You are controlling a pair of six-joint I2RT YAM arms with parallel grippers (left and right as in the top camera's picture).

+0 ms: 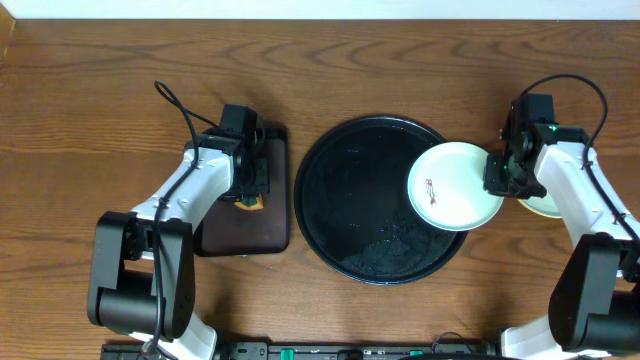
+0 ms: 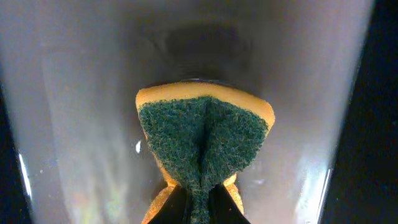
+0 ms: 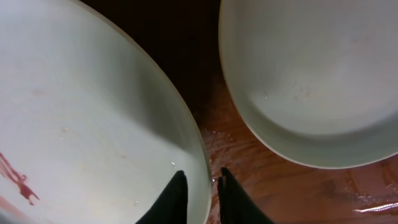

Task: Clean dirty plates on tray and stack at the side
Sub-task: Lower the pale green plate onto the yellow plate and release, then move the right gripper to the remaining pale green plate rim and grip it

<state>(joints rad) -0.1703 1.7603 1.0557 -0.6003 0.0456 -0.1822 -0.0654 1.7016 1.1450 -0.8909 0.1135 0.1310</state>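
A pale mint-white dirty plate [image 1: 455,185] with a reddish-brown smear [image 3: 15,177] lies on the right side of the round black tray [image 1: 340,200], overhanging its rim. My right gripper [image 1: 497,172] is at the plate's right edge. In the right wrist view its jaws [image 3: 200,175] are closing on the plate [image 3: 93,124] at the rim, one finger inside and one outside. A second, pale yellow plate [image 1: 545,207] sits on the table just right of the tray, mostly under my right arm. My left gripper [image 2: 199,205] is shut on a green-and-yellow sponge [image 2: 202,134].
The left gripper [image 1: 248,185] hovers over a small dark rectangular tray [image 1: 240,235] left of the round tray. The wood under the right gripper looks wet [image 3: 249,168]. The second plate [image 3: 311,68] lies close beside the one the right gripper is closing on.
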